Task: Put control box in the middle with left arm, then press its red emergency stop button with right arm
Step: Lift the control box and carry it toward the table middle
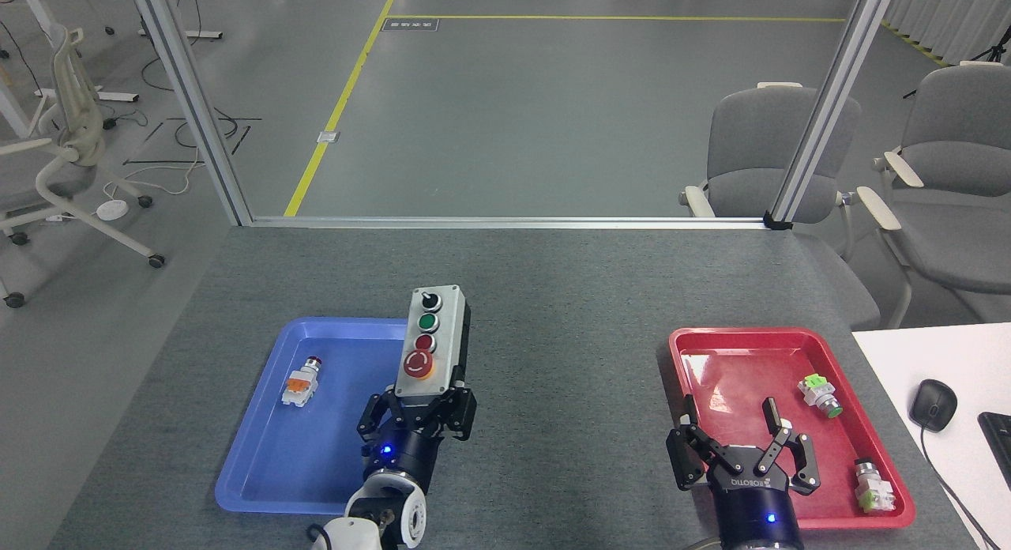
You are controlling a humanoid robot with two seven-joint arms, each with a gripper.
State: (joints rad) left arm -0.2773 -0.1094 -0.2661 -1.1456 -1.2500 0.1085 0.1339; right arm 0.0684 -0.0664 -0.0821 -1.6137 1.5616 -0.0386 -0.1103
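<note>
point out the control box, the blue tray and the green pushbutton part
control box point(427, 340), head view, grey top plate
blue tray point(261, 471), head view, bare floor
green pushbutton part point(819, 397), head view, its body

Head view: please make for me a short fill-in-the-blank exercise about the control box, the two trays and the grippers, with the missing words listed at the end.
1. The left gripper is shut on the near end of the ______.
2. The control box overlaps the right rim of the ______ tray.
3. The right gripper, with fingers spread, hovers over the ______ tray.
4. The loose pushbutton part with the orange block lies in the ______ tray.

Missing words: control box; blue; red; blue
</note>
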